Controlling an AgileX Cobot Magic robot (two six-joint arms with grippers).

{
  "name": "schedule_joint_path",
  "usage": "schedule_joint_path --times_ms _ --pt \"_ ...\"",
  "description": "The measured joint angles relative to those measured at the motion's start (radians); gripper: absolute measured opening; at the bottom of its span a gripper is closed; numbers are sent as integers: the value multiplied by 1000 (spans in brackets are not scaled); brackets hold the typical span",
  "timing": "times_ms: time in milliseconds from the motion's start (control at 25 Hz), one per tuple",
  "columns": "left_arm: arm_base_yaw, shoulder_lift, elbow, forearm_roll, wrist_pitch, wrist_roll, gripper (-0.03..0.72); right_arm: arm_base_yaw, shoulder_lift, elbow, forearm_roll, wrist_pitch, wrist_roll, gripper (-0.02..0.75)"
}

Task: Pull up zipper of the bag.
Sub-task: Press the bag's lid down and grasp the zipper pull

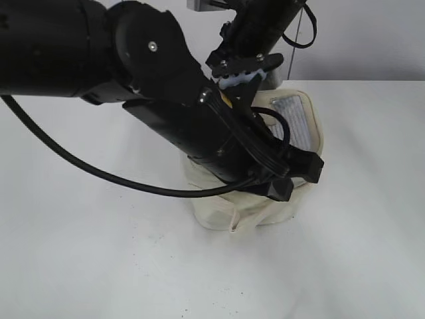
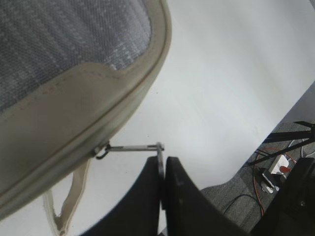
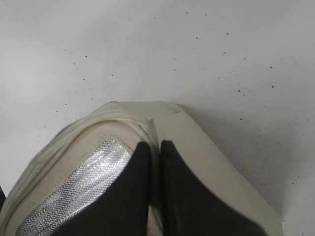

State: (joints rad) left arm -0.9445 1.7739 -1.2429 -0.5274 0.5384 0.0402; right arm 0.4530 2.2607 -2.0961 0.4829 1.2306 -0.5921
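While the left gripper (image 2: 162,169) pinches the zipper's ring pull (image 2: 160,156) taut beside the bag (image 2: 74,113), the slider (image 2: 102,150) sits at the lid edge. Right gripper (image 3: 155,152) clamps the bag's far rim, jaws pressed together.

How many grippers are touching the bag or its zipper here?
2. The left gripper has its jaws shut on the zipper pull beside the bag; the right gripper pinches the lid edge at the far end.
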Motion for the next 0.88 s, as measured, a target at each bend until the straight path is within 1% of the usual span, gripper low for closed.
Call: schedule_joint_path --times_ms 120,320,400,440,520,640,720,760,880 --pt "-1 1 -3 28 24 7 -2 0 0 0 0 0 0 29" --pt "-5 -9 -8 132 96 8 -2 0 0 -1 0 0 6 29" --pt "-5 -24 -8 172 124 10 1 0 0 -1 0 0 24 43" --pt "-5 -36 -8 196 133 11 4 0 0 -1 -1 0 34 73" --pt "-5 -59 -8 252 145 11 27 0 0 -10 -1 -12 65 172" --pt "-7 -111 -8 332 167 11 99 0 -13 -17 -4 -17 106 403" --pt "-5 -146 -10 382 170 11 158 0 -17 -19 -16 -17 120 508" --pt "-1 -161 -10 407 170 11 188 -1 -19 -19 -27 -17 123 539" --pt "33 -185 -10 450 170 11 265 -12 -34 -19 -50 -16 134 573"
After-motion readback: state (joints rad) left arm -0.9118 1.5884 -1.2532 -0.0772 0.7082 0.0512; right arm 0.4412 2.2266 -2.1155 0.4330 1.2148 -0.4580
